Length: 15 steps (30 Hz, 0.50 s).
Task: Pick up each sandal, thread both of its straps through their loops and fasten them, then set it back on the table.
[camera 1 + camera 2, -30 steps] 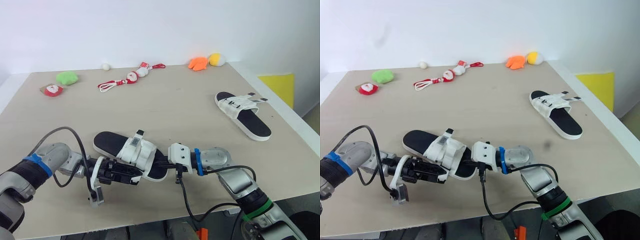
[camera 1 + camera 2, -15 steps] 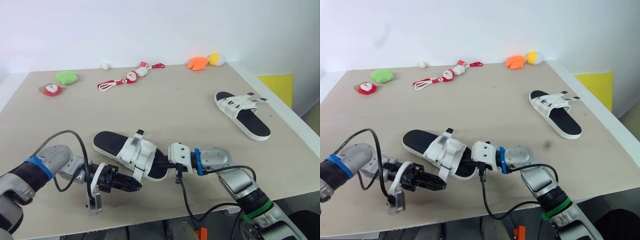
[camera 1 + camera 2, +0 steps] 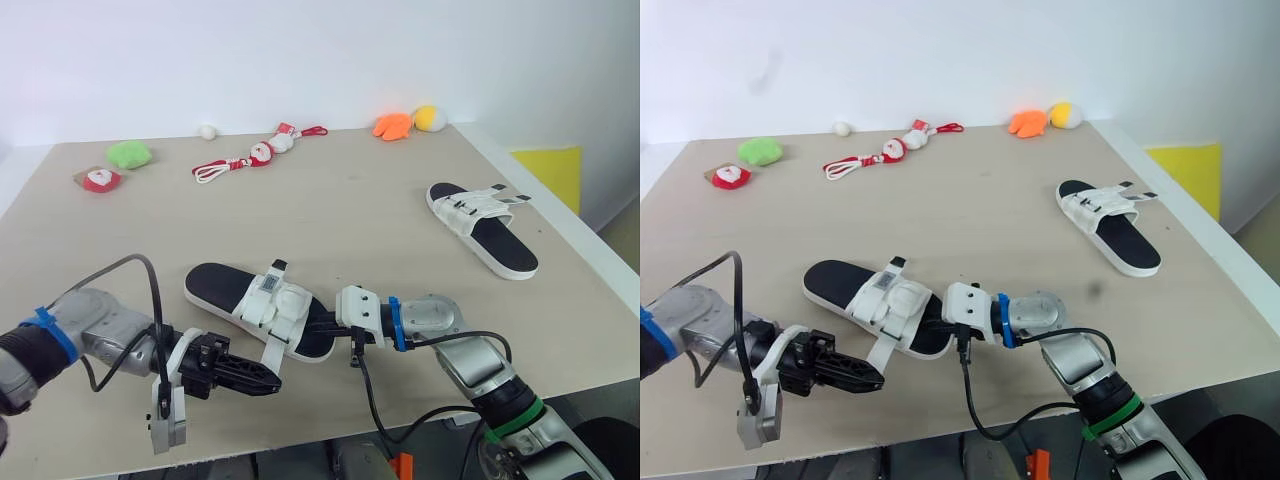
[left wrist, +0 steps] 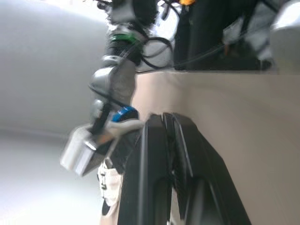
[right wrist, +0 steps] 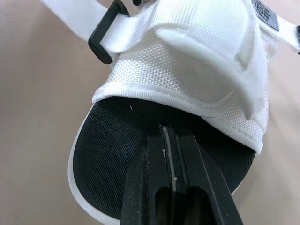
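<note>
The near sandal, white with a black footbed, lies flat toward the table's front. One white strap stretches from its near side to my left gripper. My left gripper is shut on that strap's end, holding it between its fingertips. My right gripper is shut, its fingertips resting on the footbed under the white upper, beside a black loop. A second sandal lies at the far right with straps sticking out.
Small toys line the table's back edge: a green plush, a red-and-white toy, a Santa on a cord, an orange plush and a yellow ball. The table's front edge is close behind both grippers.
My left gripper, open against the near sandal's side a second ago, has shut and drawn back toward the front edge. A strap is now pulled out, held by the left gripper. The right gripper has stayed put.
</note>
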Available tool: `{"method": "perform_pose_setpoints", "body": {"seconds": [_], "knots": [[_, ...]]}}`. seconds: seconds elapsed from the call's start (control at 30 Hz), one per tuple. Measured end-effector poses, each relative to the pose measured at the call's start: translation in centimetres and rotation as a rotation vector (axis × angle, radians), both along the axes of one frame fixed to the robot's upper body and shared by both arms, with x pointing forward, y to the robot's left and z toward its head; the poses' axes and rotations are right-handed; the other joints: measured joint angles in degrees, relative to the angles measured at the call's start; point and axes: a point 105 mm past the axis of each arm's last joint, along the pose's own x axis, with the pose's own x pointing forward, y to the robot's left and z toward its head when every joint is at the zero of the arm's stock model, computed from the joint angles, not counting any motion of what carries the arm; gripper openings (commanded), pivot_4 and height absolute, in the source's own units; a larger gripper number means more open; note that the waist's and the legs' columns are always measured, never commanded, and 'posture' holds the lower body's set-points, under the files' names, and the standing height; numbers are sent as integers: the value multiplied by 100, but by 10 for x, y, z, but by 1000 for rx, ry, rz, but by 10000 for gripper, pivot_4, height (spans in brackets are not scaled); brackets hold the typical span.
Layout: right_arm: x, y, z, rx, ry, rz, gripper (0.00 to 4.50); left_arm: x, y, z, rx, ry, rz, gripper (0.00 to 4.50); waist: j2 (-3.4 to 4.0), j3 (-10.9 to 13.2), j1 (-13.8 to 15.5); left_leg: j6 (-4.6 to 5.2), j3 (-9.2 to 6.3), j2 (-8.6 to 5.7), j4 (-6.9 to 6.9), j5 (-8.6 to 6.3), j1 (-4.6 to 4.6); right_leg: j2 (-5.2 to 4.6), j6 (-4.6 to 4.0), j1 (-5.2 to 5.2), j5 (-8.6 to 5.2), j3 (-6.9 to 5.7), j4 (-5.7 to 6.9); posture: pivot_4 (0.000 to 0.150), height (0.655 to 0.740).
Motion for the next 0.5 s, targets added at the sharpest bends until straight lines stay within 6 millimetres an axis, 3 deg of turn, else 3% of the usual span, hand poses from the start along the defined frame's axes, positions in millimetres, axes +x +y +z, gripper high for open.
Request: {"method": "perform_pose_setpoints", "body": {"seconds": [0.13,0.27,0.5], "knots": [[1,1,0,-4,-5,2,0,1,-13,24,-24,150,98,336,5,8,-4,-9,1,7,1,-5,0,2,-1,-2,-1,-12,-20,1500,7400],[3,3,1,-23,-35,11,0,16,-24,43,-13,390,211,336,13,16,-7,-16,-10,9,7,-10,0,1,-3,-4,-1,-33,-68,1500,7400],[9,3,-1,-35,-62,-15,0,36,-28,53,27,766,288,336,37,30,-51,-29,-53,8,37,-18,-20,-7,-8,-25,-4,-89,-220,1500,7400]]}}
